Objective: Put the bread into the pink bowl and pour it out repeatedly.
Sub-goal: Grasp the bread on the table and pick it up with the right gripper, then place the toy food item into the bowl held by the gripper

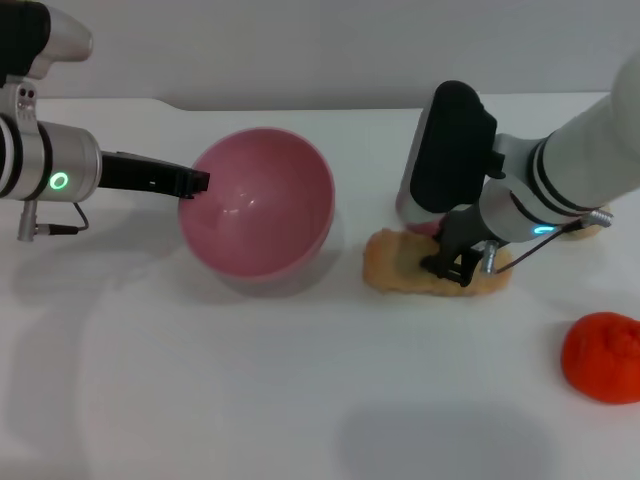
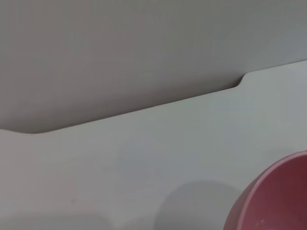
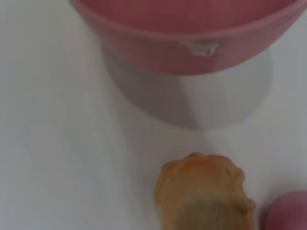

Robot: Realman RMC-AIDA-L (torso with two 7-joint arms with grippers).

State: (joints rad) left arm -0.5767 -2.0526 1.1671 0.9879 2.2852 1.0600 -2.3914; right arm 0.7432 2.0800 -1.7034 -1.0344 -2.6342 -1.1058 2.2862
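The pink bowl [image 1: 262, 205] is tipped with its empty inside facing me and hangs just above the table. My left gripper [image 1: 197, 183] is shut on its left rim. The bowl's edge also shows in the left wrist view [image 2: 278, 201] and its outer wall in the right wrist view [image 3: 192, 45]. The bread [image 1: 400, 262] lies on the table right of the bowl, tan side showing. My right gripper [image 1: 455, 265] is down on the bread's middle. The bread's end also shows in the right wrist view [image 3: 204, 194], apart from the bowl.
A small pink ball [image 1: 424, 228] sits just behind the bread, also in the right wrist view [image 3: 288, 211]. A red-orange lump [image 1: 602, 356] lies at the front right. A beige lump [image 1: 592, 228] peeks out behind my right arm. The table's far edge runs behind the bowl.
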